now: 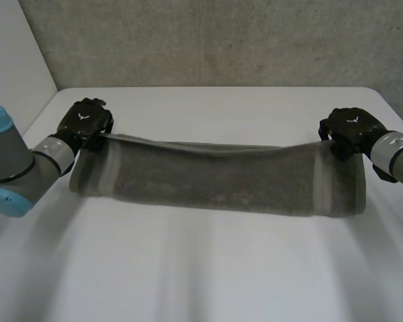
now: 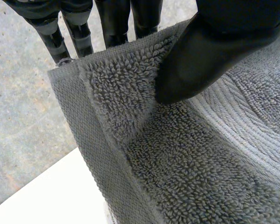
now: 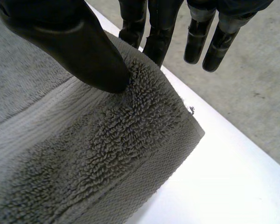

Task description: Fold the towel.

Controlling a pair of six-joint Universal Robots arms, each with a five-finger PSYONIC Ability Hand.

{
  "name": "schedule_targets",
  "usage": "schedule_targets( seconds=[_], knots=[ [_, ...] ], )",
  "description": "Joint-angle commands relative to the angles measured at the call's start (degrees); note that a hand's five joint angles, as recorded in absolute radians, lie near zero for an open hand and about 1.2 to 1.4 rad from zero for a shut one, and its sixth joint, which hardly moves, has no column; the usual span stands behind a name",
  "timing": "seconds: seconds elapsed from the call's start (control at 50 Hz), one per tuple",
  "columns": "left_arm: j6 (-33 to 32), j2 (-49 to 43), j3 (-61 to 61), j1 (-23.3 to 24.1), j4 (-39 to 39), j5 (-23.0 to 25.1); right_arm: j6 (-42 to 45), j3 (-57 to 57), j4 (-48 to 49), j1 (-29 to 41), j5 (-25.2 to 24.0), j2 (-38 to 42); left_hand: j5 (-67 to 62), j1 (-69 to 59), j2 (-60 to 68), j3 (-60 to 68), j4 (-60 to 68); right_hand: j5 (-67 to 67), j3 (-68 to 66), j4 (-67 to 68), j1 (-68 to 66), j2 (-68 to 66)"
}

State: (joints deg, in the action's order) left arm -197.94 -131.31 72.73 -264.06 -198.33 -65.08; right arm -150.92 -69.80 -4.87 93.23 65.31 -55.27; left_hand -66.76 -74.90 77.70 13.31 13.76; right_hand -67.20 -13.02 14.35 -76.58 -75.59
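A grey towel (image 1: 215,176) hangs stretched between my two hands above the white table (image 1: 208,275), its lower part sagging to the table top. My left hand (image 1: 86,122) pinches the towel's upper left corner (image 2: 130,79): the thumb (image 2: 200,60) presses the terry pile against the fingers (image 2: 79,32) behind it. My right hand (image 1: 349,129) pinches the upper right corner (image 3: 149,102) in the same way, thumb (image 3: 84,46) on top and fingers (image 3: 149,28) behind the cloth. A paler woven band (image 1: 320,182) runs across each end of the towel.
A grey concrete wall (image 1: 221,40) stands behind the table's far edge. The table's right far corner (image 1: 383,94) lies just beyond my right hand. In the wrist views the concrete floor (image 2: 23,93) lies beyond the table's edge (image 3: 233,154).
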Motion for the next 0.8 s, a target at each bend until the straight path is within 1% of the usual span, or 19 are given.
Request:
schedule_targets(
  seconds=[0.02, 0.08, 0.12, 0.24, 0.56, 0.58, 0.6, 0.62, 0.64, 0.66, 0.68, 0.7, 0.72, 0.74, 0.76, 0.78, 0.8],
  knots=[
    [0.18, -5.89, -7.26, 0.48, 1.54, -1.63, -0.6, 4.14, 3.91, 0.81, 1.58, 5.25, -3.24, -5.1, 2.3, -3.31, -3.76, -2.8, 3.02, -4.35, -3.42, -4.41],
    [0.09, -8.09, -9.8, 0.48, 2.42, -2.68, -0.6, 5.82, 3.73, 1.07, 1.58, 6.76, -3.24, -5.1, 2.3, -3.31, -3.76, -2.8, 3.02, -4.35, -3.42, -4.41],
    [0.09, -9.75, -11.73, 0.48, 2.86, -3.29, -0.6, 8.27, 3.64, 1.68, 1.4, 9.2, -3.24, -5.1, 2.3, -3.31, -3.76, -2.8, 3.02, -4.35, -3.42, -4.41],
    [0.09, -11.43, -13.41, 0.48, 2.86, -3.74, -0.69, 12.84, 3.64, 2.56, 1.84, 13.34, -3.24, -5.1, 2.3, -3.31, -3.76, -2.8, 3.02, -4.35, -3.42, -4.41],
    [0.01, -14.15, -16.31, 0.66, 3.12, -5.32, -0.69, 17.42, 3.73, 4.15, 3.07, 17.74, -3.24, -5.1, 2.3, -3.31, -3.76, -2.8, 3.02, -4.35, -3.42, -4.41],
    [-0.08, -14.33, -16.48, 0.74, 3.47, -6.19, -0.69, 17.42, 3.73, 4.15, 3.07, 17.74, 2.56, 0.71, -3.5, -3.31, -3.76, -2.8, 3.02, -4.35, -3.42, -4.41],
    [-0.08, -14.33, -16.66, 1.0, 3.91, -7.07, -0.69, 17.51, 3.73, 4.41, 3.51, 18.0, 14.28, 12.42, -15.22, -3.31, -3.76, -2.8, 3.02, -4.35, -3.42, -4.41],
    [-0.08, -14.33, -16.66, 1.01, 3.91, -7.08, -0.69, 17.51, 3.73, 4.41, 3.51, 18.01, 14.4, 12.54, -15.34, -3.31, -3.76, -2.8, 3.02, -4.35, -3.42, -4.41],
    [-0.17, -14.42, -16.92, 1.09, 4.43, -7.86, -0.69, 17.51, 3.91, 4.5, 4.03, 18.27, 23.22, 21.37, -24.16, -3.31, -3.76, 14.13, 3.02, -4.35, 13.51, 12.52],
    [-0.17, -14.42, -16.92, 1.09, 4.44, -7.87, -0.6, 17.51, 3.99, 4.5, 4.73, 18.27, 23.31, 21.46, -24.25, -3.31, -3.76, 32.78, 3.02, -4.35, 32.16, 31.17],
    [-0.43, -14.42, -17.1, 1.27, 4.87, -8.74, -0.6, 17.51, 4.0, 4.5, 4.74, 18.27, 32.97, 31.12, -33.91, -3.31, -3.76, 32.97, 3.02, -4.35, 32.35, 31.36],
    [-0.96, -14.16, -17.19, 1.44, 5.4, -9.79, -0.52, 17.51, 4.08, 4.67, 5.44, 18.27, 45.56, 43.7, -46.5, -3.31, -3.76, 47.63, 3.02, -4.35, 47.01, 46.02],
    [-0.96, -14.15, -17.19, 1.45, 5.41, -9.8, -0.43, 17.25, 4.08, 4.85, 5.97, 18.18, 45.68, 43.83, -46.62, -3.31, -3.76, 65.26, 3.02, -4.35, 64.64, 63.65],
    [-1.92, -13.89, -17.19, 1.53, 5.75, -11.11, -0.43, 17.25, 4.08, 4.85, 5.97, 18.18, 55.84, 53.99, -56.78, -3.31, -3.76, 65.43, 3.02, -4.35, 64.81, 63.83],
    [-3.15, -13.63, -17.19, 1.62, 5.93, -12.51, -0.34, 16.9, 4.08, 4.94, 6.32, 17.92, 62.77, 60.92, -63.71, -3.31, -3.76, 67.2, 3.02, -4.35, 66.58, 65.59],
    [-3.16, -13.63, -17.19, 1.62, 5.93, -12.53, -0.34, 16.55, 4.17, 5.03, 6.5, 17.48, 62.84, 60.99, -63.78, -3.31, -3.76, 67.2, 3.02, -4.35, 66.58, 65.59],
    [-4.46, -13.36, -17.19, 1.71, 6.02, -14.0, -0.34, 16.54, 4.17, 5.03, 6.5, 17.48, 64.01, 62.15, -64.95, -3.31, -3.76, 67.2, 3.02, -4.35, 66.58, 65.59]
  ],
)
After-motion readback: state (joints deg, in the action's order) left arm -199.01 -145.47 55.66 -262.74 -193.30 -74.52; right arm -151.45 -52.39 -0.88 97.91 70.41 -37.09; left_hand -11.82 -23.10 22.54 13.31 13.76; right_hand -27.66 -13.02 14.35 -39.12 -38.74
